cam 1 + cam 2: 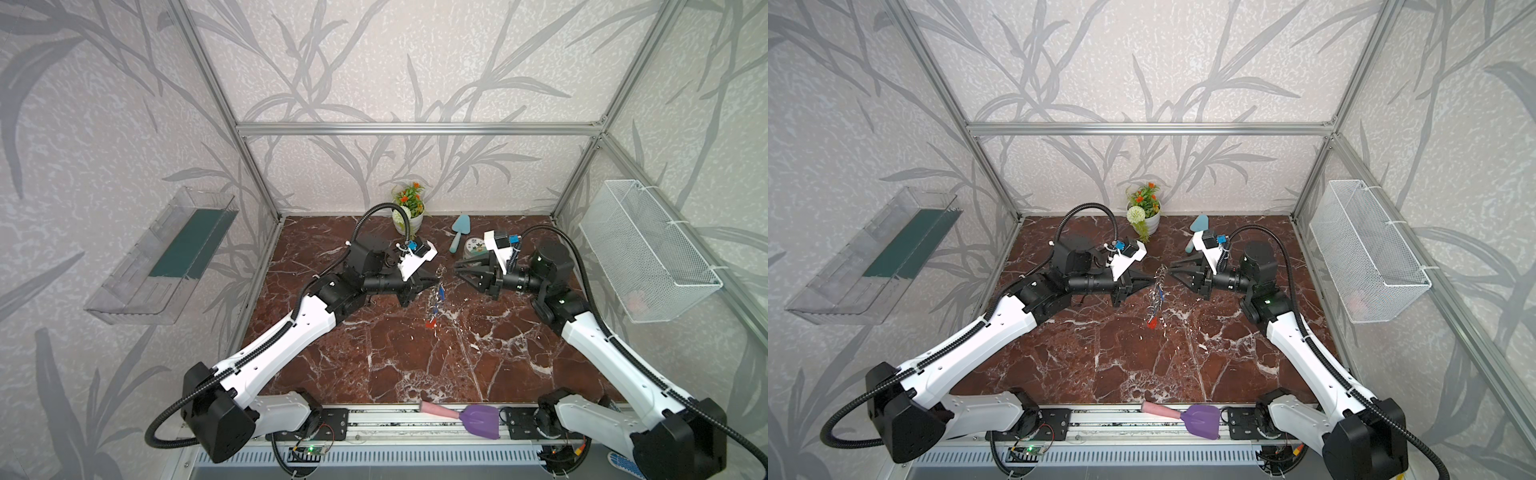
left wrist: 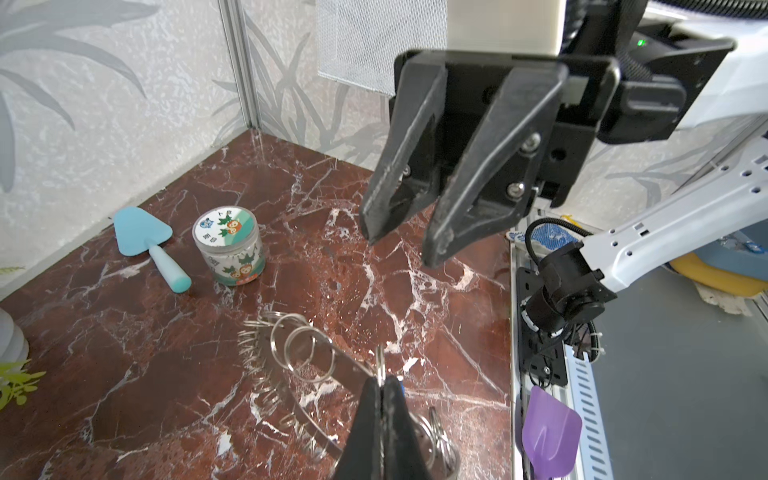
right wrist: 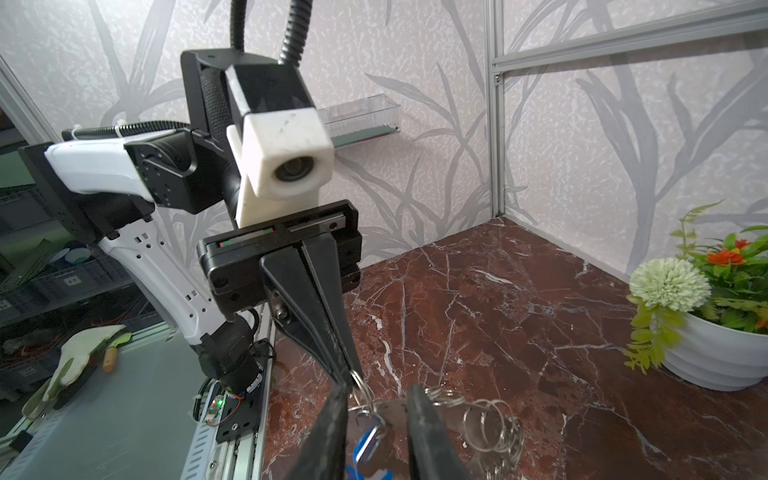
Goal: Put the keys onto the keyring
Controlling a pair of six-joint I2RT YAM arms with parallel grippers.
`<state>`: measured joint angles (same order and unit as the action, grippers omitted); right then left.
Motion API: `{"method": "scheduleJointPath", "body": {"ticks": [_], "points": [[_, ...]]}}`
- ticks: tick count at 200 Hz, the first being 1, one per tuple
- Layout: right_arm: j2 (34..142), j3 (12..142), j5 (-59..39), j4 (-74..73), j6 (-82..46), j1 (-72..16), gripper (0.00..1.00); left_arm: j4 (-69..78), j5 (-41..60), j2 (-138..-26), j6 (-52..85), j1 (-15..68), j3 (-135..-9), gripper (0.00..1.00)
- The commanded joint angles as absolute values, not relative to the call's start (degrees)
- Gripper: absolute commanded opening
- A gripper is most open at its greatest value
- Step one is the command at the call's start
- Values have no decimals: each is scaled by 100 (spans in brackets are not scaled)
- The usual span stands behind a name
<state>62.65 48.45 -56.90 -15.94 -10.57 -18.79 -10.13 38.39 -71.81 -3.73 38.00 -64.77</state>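
The keyring (image 1: 437,291) hangs on edge above the marble table, a grey plate (image 2: 345,374) edged with wire split rings. My left gripper (image 1: 435,283) is shut on one split ring at its top, seen close in the left wrist view (image 2: 380,380). Two blue keys (image 1: 443,293) and an orange-red key (image 1: 430,325) dangle from the rings. My right gripper (image 1: 456,269) stands open just right of the keyring. In the right wrist view its fingers (image 3: 379,395) are spread either side of a hanging blue key (image 3: 368,444) without touching it.
A flower pot (image 1: 409,220), a teal trowel (image 1: 459,232) and a round tin (image 1: 473,249) stand at the back. A purple scoop (image 1: 478,419) lies on the front rail. A wire basket (image 1: 648,253) hangs on the right wall, a clear shelf (image 1: 166,257) on the left.
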Motion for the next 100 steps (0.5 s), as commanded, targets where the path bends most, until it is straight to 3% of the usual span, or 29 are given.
{"method": "scheduleJointPath", "body": {"ticks": [1, 47, 100], "points": [[6200, 4665, -5535, -2093, -1481, -1825, 31, 229, 3841, -6953, 157, 3821, -6216, 0], [6240, 4452, -5785, -2456, -1833, -1828, 37, 1709, 3890, -6899, 1046, 3818, -5725, 0], [6458, 4359, -6023, -2974, -2169, -1863, 29, 2785, 4120, -7097, 1745, 3816, -5478, 0]]}}
